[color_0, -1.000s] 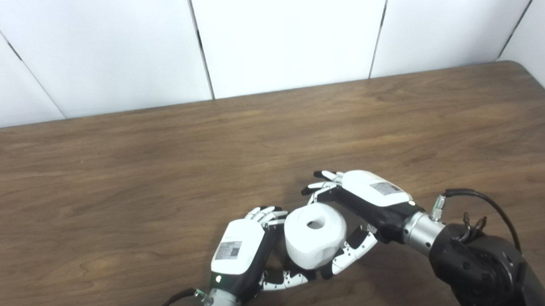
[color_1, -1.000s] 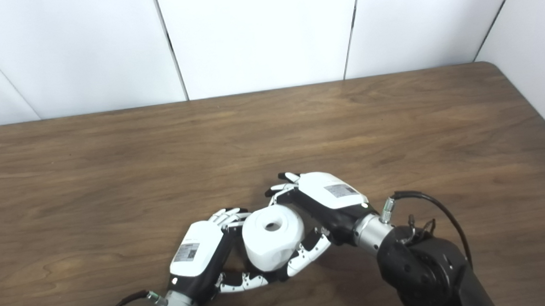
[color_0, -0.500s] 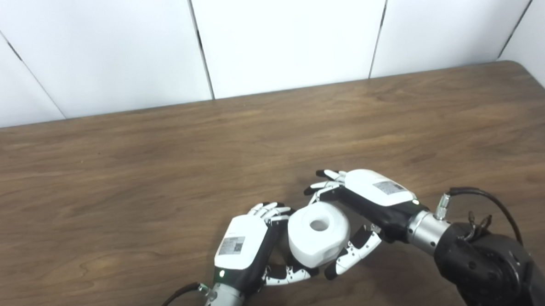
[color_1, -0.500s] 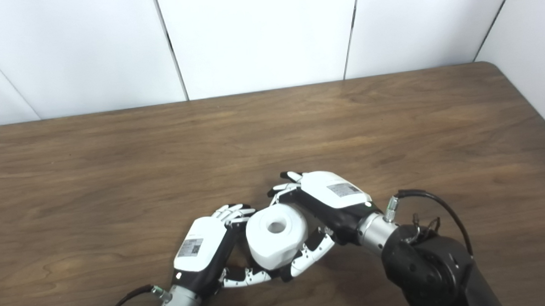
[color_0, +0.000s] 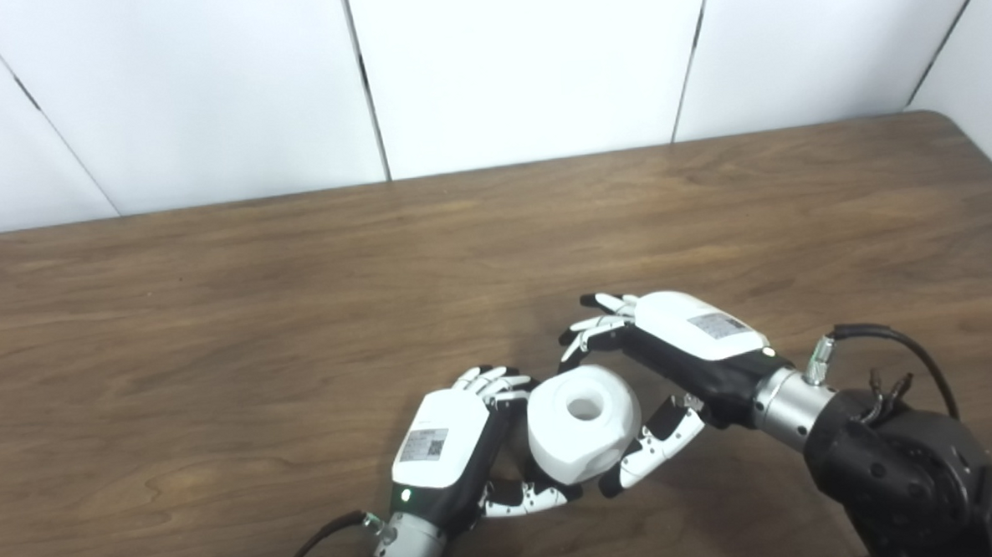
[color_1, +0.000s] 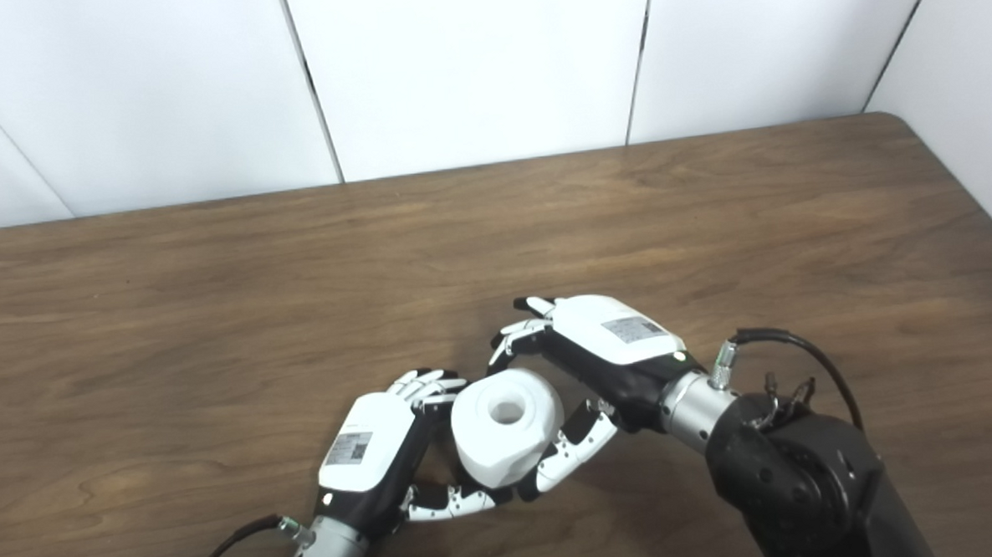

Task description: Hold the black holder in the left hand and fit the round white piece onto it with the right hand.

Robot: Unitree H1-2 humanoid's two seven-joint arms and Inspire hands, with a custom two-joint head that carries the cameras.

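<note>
The round white piece (color_0: 584, 423), with a hole in its top, stands upright between my two hands near the table's front edge. My left hand (color_0: 444, 438) is shut around its left side and base, thumb curled underneath. The black holder is hidden under the white piece and inside that hand. My right hand (color_0: 684, 339) is open. Its fingers (color_0: 592, 331) hang just above and behind the white piece, apart from it. Its thumb (color_0: 654, 454) lies by the piece's lower right side. The same scene shows in the right eye view, with the white piece (color_1: 506, 424) in the middle.
The brown wooden table (color_0: 213, 324) runs to a white panelled wall at the back. Its right edge and rounded far right corner (color_0: 954, 120) are in view. A black cable (color_0: 884, 345) loops off my right wrist.
My right hand's fingers have moved slightly farther from the white piece. The white piece and my left hand have shifted slightly right.
</note>
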